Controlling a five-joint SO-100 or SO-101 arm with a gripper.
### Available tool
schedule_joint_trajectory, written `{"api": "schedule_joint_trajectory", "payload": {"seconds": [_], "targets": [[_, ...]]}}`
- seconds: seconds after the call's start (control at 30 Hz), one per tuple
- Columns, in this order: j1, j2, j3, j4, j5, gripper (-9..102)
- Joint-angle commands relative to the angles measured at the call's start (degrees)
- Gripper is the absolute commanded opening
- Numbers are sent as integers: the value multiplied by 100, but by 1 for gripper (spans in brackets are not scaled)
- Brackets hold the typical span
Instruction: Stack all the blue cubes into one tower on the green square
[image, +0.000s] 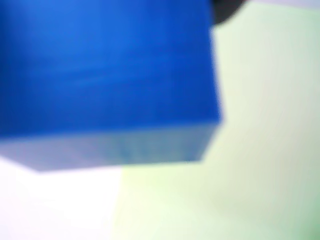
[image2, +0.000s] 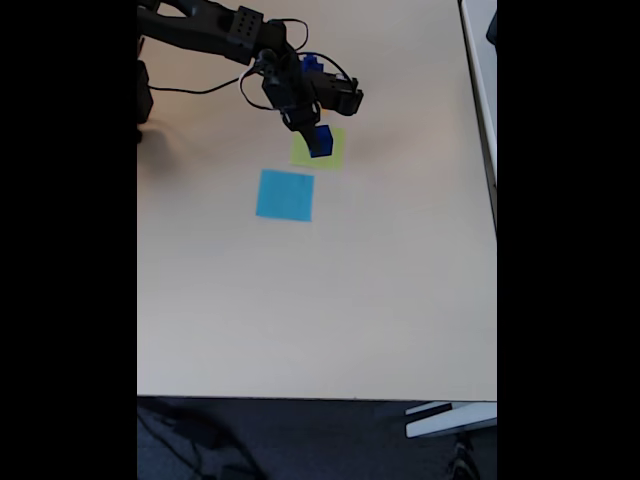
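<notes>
Blue cube (image2: 320, 141) hangs clamped in the gripper (image2: 312, 128) over the green square (image2: 334, 158). No tower seems begun; stacking looks barely started.

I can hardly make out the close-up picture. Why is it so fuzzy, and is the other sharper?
Wrist view: solid dark-blue cube sits very near the lens, so it blurs; pale green square patch looks washed out. Fixed view: sharper, evenly lit, black bars at both sides.

No text, label, brand, number or sign can be read anywhere.
</notes>
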Motion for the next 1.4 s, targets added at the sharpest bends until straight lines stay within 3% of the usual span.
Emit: {"api": "schedule_joint_trajectory", "payload": {"seconds": [0.0,0.4,0.73,0.97,1.37], "targets": [[193,668,70,26,62,14],[905,967,1239,-870,264,12],[958,861,1775,-1055,598,11],[1028,703,2065,-1468,396,10],[1362,536,2127,-1477,97,10]]}}
